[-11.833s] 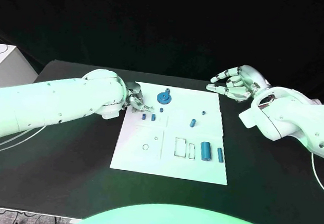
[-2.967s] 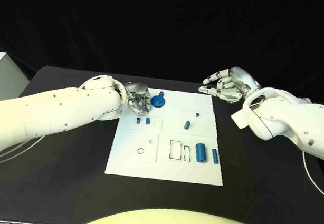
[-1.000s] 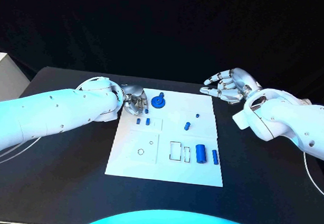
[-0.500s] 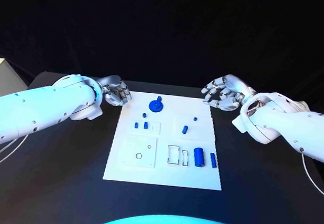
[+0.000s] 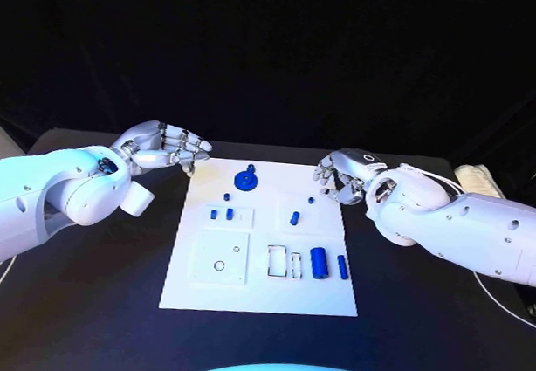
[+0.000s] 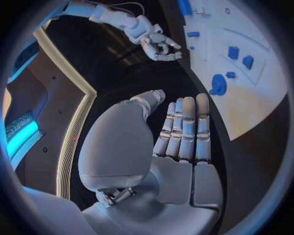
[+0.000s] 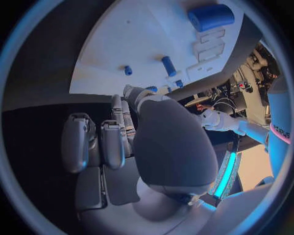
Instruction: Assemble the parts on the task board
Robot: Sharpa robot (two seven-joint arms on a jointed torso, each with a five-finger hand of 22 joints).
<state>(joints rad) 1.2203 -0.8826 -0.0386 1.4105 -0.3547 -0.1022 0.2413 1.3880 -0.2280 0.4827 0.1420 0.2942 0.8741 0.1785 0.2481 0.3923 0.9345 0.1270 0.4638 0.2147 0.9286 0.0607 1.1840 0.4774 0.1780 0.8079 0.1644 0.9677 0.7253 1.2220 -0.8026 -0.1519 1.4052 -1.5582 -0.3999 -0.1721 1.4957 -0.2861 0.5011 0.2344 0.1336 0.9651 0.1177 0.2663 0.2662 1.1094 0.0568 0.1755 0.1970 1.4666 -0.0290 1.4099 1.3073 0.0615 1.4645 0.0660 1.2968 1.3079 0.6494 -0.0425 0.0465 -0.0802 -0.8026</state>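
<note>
Hands are both up off the white rectangular task board (image 5: 196,289) right now, one on each side of its far end. Board lies flat in the middle of the black counter (image 5: 431,340).

Left silver hand (image 5: 162,148) hangs over the counter at about 10 o'clock from the board's centre, just off its far left corner. Its fingers (image 6: 186,128) are stretched out straight side by side, released, nothing in them; the left wrist view shows that pretty clearly. Right silver hand (image 5: 342,179) sits at about 2 o'clock, over the far right corner, fingers (image 7: 112,143) curled in a bit but loose, and I don't see anything held there either.

On the board: a round blue disc part with a little peg (image 5: 245,182) standing at 12 o'clock, near the far edge. Two small blue pegs (image 5: 222,214) side by side in a square recess a bit left of centre. A short blue pin (image 5: 294,217) right of centre, with a tiny blue stub (image 5: 311,202) just beyond it. Down around 4 o'clock a fat blue cylinder (image 5: 321,262) lies next to a thinner blue bar (image 5: 342,266), both beside two outlined rectangular slots (image 5: 284,261). At 7 o'clock there's a square plate with a small ring hole (image 5: 217,267).
</note>
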